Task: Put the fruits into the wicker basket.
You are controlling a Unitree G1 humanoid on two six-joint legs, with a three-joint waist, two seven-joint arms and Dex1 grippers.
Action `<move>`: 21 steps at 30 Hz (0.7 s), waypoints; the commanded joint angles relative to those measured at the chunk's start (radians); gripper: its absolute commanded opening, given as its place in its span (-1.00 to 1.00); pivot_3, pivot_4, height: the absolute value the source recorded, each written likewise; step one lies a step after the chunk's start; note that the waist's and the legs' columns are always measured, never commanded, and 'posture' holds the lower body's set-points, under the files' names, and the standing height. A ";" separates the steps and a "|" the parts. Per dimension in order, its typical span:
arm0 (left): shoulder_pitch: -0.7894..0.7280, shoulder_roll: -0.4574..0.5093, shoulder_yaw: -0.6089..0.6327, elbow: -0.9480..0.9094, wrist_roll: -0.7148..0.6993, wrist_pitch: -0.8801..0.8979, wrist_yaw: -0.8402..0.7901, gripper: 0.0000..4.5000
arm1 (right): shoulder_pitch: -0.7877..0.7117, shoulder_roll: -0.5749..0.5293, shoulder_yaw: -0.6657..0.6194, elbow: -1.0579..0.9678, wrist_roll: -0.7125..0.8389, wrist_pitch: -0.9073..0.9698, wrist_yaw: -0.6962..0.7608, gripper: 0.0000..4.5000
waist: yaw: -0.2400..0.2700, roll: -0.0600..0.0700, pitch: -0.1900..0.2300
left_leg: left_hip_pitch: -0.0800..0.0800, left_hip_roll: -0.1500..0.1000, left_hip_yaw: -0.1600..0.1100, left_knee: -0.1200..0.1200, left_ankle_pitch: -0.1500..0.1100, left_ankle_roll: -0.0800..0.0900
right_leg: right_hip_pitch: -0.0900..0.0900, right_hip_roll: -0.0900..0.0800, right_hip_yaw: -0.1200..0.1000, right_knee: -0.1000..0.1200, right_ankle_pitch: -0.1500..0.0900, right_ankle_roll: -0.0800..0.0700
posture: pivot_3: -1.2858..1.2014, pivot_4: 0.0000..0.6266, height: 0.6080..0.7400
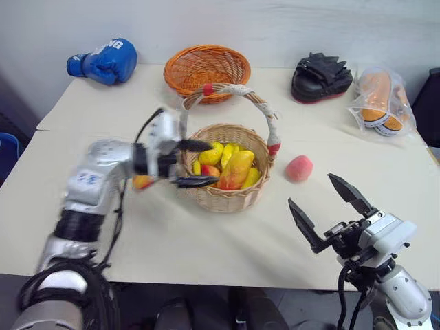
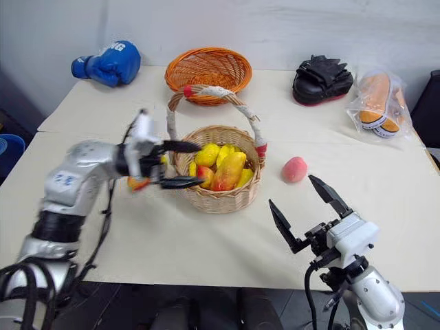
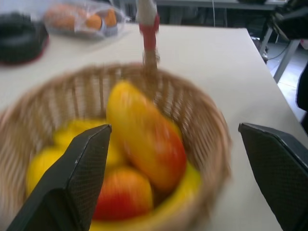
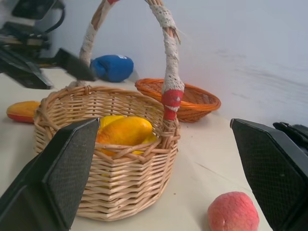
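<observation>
Left gripper (image 1: 194, 163) fingers spread wide and empty at the wicker basket's (image 1: 223, 196) 9 o'clock rim; mango (image 1: 236, 170) lies among glossy yellow fruits inside. Another mango (image 4: 21, 110) sits on the bench (image 1: 206, 240) left of it. Matte pink peach (image 1: 299, 168) at basket's 3 o'clock. Right gripper (image 1: 330, 210) wide, empty, near peach, probably next.

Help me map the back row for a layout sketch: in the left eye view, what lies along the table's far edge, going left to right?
blue boxing glove → orange basket → black mitt → bagged orange items
</observation>
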 commanded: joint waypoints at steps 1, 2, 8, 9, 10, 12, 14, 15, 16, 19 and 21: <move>0.093 0.067 0.183 -0.001 -0.047 -0.010 0.021 0.98 | -0.055 -0.031 0.004 0.035 0.046 -0.017 0.065 1.00 | 0.003 0.000 0.000 | -0.001 0.000 0.000 0.001 0.000 0.000 | -0.001 -0.001 0.000 0.000 0.000 0.000 | 0.03 -0.52 1.00; 0.133 0.090 0.229 0.015 -0.033 -0.029 0.034 0.98 | -0.074 -0.046 0.013 0.053 0.049 -0.021 0.092 1.00 | 0.003 0.000 0.000 | -0.001 -0.001 0.000 0.000 -0.001 0.001 | 0.000 -0.002 0.000 0.000 0.000 0.000 | 0.03 -0.52 1.00; 0.407 0.163 0.472 0.182 0.034 -0.140 0.110 0.98 | -0.170 -0.095 0.062 0.102 0.086 -0.018 0.202 1.00 | 0.001 -0.001 0.000 | -0.002 -0.002 0.001 -0.001 -0.005 0.008 | -0.003 -0.004 0.000 -0.002 0.000 0.001 | 0.03 -0.52 1.00; 0.456 0.174 0.493 0.226 0.057 -0.178 0.110 0.98 | -0.183 -0.099 0.075 0.108 0.079 -0.026 0.220 1.00 | 0.000 -0.001 0.000 | -0.002 -0.001 0.002 -0.001 -0.005 0.007 | -0.004 -0.004 0.000 -0.002 0.000 0.000 | 0.03 -0.52 1.00; 0.488 0.180 0.520 0.254 0.061 -0.185 0.119 0.98 | -0.196 -0.103 0.088 0.113 0.072 -0.034 0.237 1.00 | -0.001 -0.001 0.000 | -0.003 -0.001 0.002 -0.001 -0.006 0.007 | -0.005 -0.004 0.000 -0.002 0.000 0.000 | 0.03 -0.52 1.00; 0.532 0.187 0.569 0.304 0.058 -0.189 0.145 0.98 | -0.215 -0.110 0.111 0.120 0.064 -0.042 0.268 1.00 | 0.001 -0.003 0.001 | -0.006 0.000 0.003 -0.001 -0.006 0.007 | -0.009 -0.004 0.000 -0.001 0.000 -0.001 | 0.03 -0.52 1.00; 0.570 0.188 0.598 0.320 0.056 -0.199 0.155 0.98 | -0.227 -0.110 0.128 0.118 0.075 -0.030 0.281 1.00 | 0.005 -0.006 0.000 | -0.007 0.000 0.003 0.000 -0.006 0.008 | -0.010 -0.004 0.000 -0.001 0.000 -0.001 | 0.03 -0.52 1.00; 0.587 0.186 0.608 0.314 0.052 -0.199 0.156 0.98 | -0.231 -0.110 0.134 0.116 0.079 -0.025 0.285 1.00 | 0.007 -0.007 -0.001 | -0.007 0.000 0.001 -0.001 -0.007 0.008 | -0.010 -0.004 -0.001 -0.001 0.000 -0.001 | 0.03 -0.52 1.00; 0.601 0.179 0.617 0.295 0.042 -0.189 0.160 0.98 | -0.234 -0.109 0.139 0.115 0.085 -0.017 0.287 1.00 | 0.010 -0.008 -0.001 | -0.007 0.000 0.001 0.000 -0.008 0.009 | -0.010 -0.005 -0.002 -0.001 0.000 -0.001 | 0.03 -0.52 1.00; 0.597 0.154 0.600 0.197 0.008 -0.150 0.173 0.98 | -0.242 -0.106 0.148 0.111 0.097 -0.002 0.287 1.00 | 0.017 -0.008 -0.001 | -0.007 -0.002 0.001 0.000 -0.009 0.012 | -0.009 -0.011 -0.005 -0.001 0.000 -0.001 | 0.03 -0.52 1.00; 0.554 0.152 0.562 0.124 -0.040 -0.054 0.183 0.98 | -0.246 -0.099 0.146 0.107 0.098 -0.001 0.278 1.00 | 0.027 -0.008 -0.001 | -0.007 -0.004 0.001 0.000 -0.009 0.013 | -0.008 -0.014 -0.007 -0.001 0.000 -0.001 | 0.03 -0.52 1.00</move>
